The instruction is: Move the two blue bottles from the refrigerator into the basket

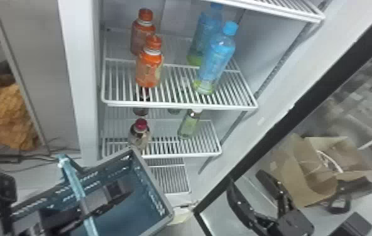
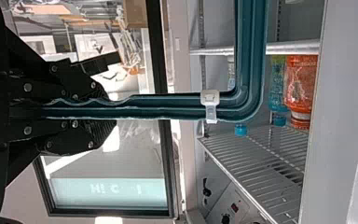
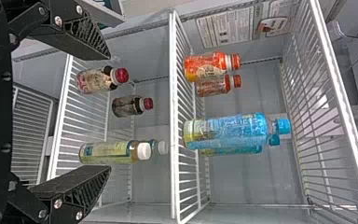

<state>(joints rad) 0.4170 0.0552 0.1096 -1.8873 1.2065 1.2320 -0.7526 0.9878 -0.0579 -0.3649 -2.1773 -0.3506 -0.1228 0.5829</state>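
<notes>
Head view: front blue bottle (image 1: 216, 58) partly hides rear bottle (image 1: 203, 33), left tool (image 1: 117, 195) grips basket handle (image 1: 75, 184), right tool (image 1: 245, 178) stands wide.

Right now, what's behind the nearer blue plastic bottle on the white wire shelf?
A second blue plastic bottle; the nearer bottle covers part of its side.

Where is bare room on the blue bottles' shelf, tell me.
Bare wire lies between the front orange bottle and the front blue bottle, and between that bottle and the right wall. It is crowded behind each, where a second orange bottle and a second blue bottle stand.
</notes>
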